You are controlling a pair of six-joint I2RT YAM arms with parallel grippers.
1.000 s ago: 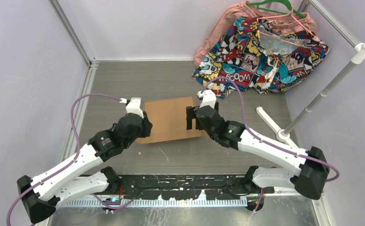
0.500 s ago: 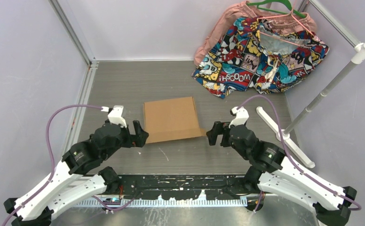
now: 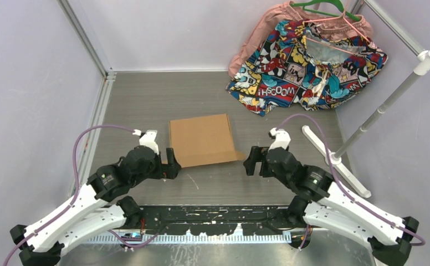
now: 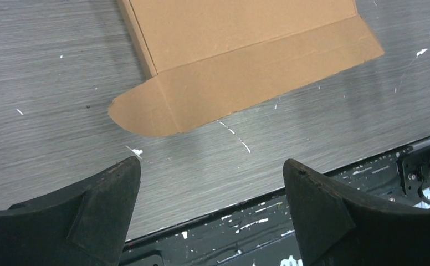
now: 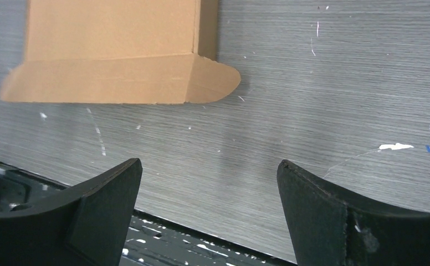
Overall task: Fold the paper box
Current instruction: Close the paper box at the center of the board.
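The paper box [image 3: 200, 137] is plain brown cardboard, lying closed and flat on the grey table. A long front flap [image 3: 210, 158] with rounded ends sticks out flat along its near edge. My left gripper [image 3: 171, 164] hovers open just off the box's near left corner, touching nothing. My right gripper [image 3: 251, 160] is open too, just right of the flap's right end and apart from it. In the left wrist view the box [image 4: 240, 33] and flap [image 4: 246, 83] lie beyond the open gripper [image 4: 210, 163]. From the right wrist, the flap [image 5: 118, 80] sits ahead and left of the open gripper [image 5: 208, 163].
A comic-print cloth [image 3: 307, 61] and a pink garment [image 3: 257, 39] on hangers lie at the back right. A white rack pole [image 3: 390, 102] and its foot [image 3: 334, 158] stand at the right. A black rail [image 3: 213, 213] runs along the near edge.
Both grippers have left the box's sides and pulled back toward the near edge. The left one opened as it went, then drifted right toward the box's corner. The box stays flat.
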